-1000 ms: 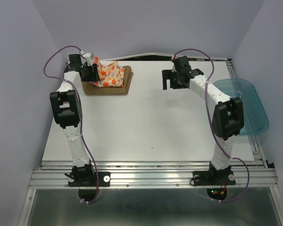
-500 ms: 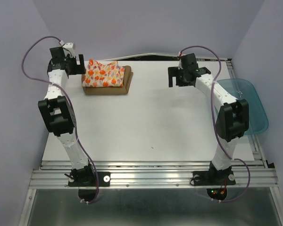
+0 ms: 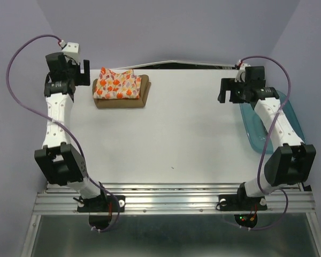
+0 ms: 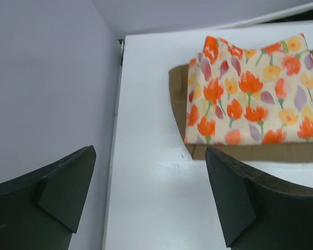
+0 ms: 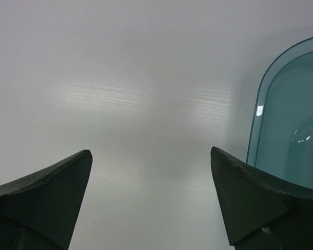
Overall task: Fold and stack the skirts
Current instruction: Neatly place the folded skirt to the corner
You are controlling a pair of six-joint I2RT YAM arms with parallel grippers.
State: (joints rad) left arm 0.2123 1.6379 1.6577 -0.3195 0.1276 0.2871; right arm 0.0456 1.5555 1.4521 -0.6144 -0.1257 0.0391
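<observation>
Both arms had swung outward since the earlier frames, the left one off to the far left edge and the right one over toward the tub.

At the far left, the left end effector point(image 3: 84, 72) hung beyond the left edge of the white surface point(image 3: 171, 134), just beside the stack and apart from it. Its wrist view showed the end effector point(image 4: 148, 153) released, the two dark fingers point(image 4: 68, 182) spread wide with only the bare surface point(image 4: 156, 198) and the wall between them.

To its right, in the far left corner, the leaf-print skirt point(image 3: 116, 85) lay folded on top of the folded tan-brown skirt point(image 3: 123, 103). From the left wrist, the leaf-print skirt point(image 4: 250, 99) covered most of the tan-brown skirt point(image 4: 240, 152), which showed as a band along the left and near edges.

Further right, the right end effector point(image 3: 227, 91) hovered above the surface's far right part, close to the teal tub point(image 3: 291, 115). It too was released point(image 5: 151, 153), fingers wide apart over the bare surface point(image 5: 146, 78), with the tub's rim point(image 5: 253, 140) beside the right finger.
</observation>
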